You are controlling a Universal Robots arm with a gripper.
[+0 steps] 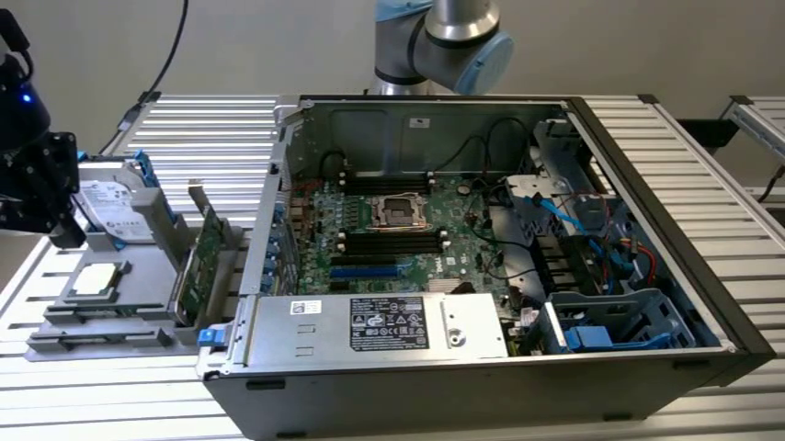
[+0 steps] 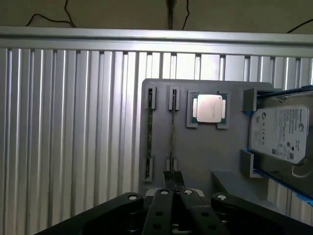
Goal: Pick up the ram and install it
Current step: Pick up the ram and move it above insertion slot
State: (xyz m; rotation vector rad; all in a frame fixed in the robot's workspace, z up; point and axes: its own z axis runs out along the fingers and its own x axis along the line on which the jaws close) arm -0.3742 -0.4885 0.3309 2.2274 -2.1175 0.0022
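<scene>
Ram point(image 2: 172, 132) stands on edge in a slot of the gray holder tray point(image 2: 205, 152), which sits to the exterior view's left of the open computer case point(image 1: 491, 386). Gripper point(image 2: 172, 175) hangs above one end of the stick, fingers clenched together, with nothing seen grasped between them.

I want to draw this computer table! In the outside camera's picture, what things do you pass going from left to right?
hard drive → upright green circuit board → motherboard → blue drive cage
</scene>
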